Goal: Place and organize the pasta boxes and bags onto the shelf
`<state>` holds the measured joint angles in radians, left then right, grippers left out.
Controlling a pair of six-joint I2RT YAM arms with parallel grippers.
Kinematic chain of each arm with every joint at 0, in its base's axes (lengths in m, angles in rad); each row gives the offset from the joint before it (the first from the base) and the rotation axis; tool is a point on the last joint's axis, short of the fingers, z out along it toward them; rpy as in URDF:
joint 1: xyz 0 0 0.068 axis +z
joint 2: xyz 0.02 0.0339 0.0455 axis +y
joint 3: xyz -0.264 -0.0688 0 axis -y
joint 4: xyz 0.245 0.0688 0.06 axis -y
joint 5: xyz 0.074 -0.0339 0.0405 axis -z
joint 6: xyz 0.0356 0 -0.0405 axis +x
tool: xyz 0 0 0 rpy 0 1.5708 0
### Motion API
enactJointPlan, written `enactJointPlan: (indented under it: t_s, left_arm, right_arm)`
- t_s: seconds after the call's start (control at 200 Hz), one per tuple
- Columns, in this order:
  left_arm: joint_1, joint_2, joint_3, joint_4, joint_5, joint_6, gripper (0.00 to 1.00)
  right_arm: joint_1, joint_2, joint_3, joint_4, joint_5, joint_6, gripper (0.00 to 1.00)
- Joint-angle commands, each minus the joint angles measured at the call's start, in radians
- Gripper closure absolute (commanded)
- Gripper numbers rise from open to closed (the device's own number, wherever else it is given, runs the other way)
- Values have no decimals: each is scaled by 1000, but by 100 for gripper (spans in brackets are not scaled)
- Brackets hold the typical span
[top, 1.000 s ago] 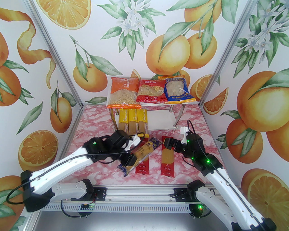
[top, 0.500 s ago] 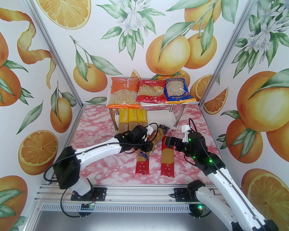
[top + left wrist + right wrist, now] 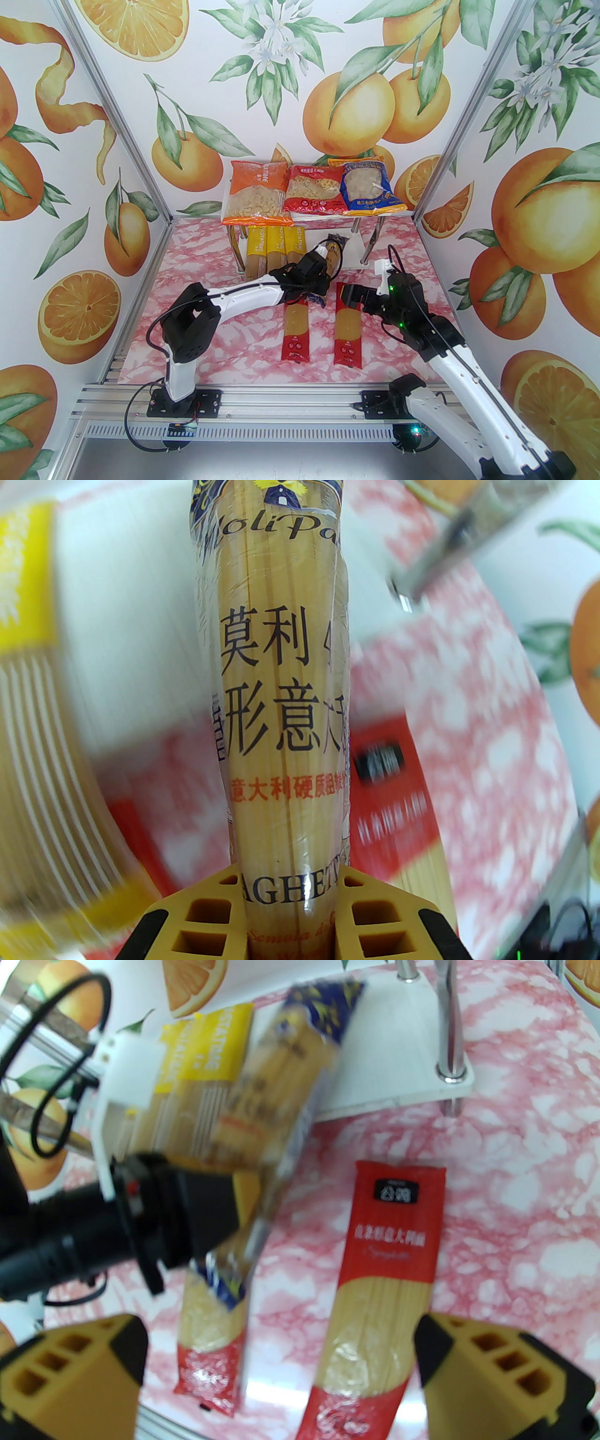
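Dark blue spaghetti pack [image 3: 281, 691]: clamped near its rear end between yellow fingers of left gripper [image 3: 290, 902], long axis pointing ahead of jaws, front tip over lower shelf board [image 3: 389, 1072]. Yellow packs [image 3: 274, 251] just left of gripper. Best practice: lower flat, parallel beside them, release once supported. Right gripper [image 3: 281, 1358] jaws wide apart, empty, above red pack [image 3: 375, 1288].

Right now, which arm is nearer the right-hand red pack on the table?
Right. The right fingers are open over that red pack; the left fingers grip the dark blue pack further left, near the shelf.
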<state>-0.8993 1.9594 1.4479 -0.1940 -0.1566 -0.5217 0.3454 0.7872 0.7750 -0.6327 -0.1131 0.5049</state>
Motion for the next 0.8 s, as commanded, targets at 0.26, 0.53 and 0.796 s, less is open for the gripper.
enactJointPlan:
  t_s: [0.26,0.53,0.796]
  left_arm:
    - [32,100,190,162,-266,-42,100]
    - [40,139,201,161,-381,-145,100]
    - [49,185,249,122,-385,-180,100]
  right_arm:
    - [2,3,0,19,-25,-11,0]
    - [3,4,3,5,-23,-22,0]
    - [3,7,-5,7,-26,-23,0]
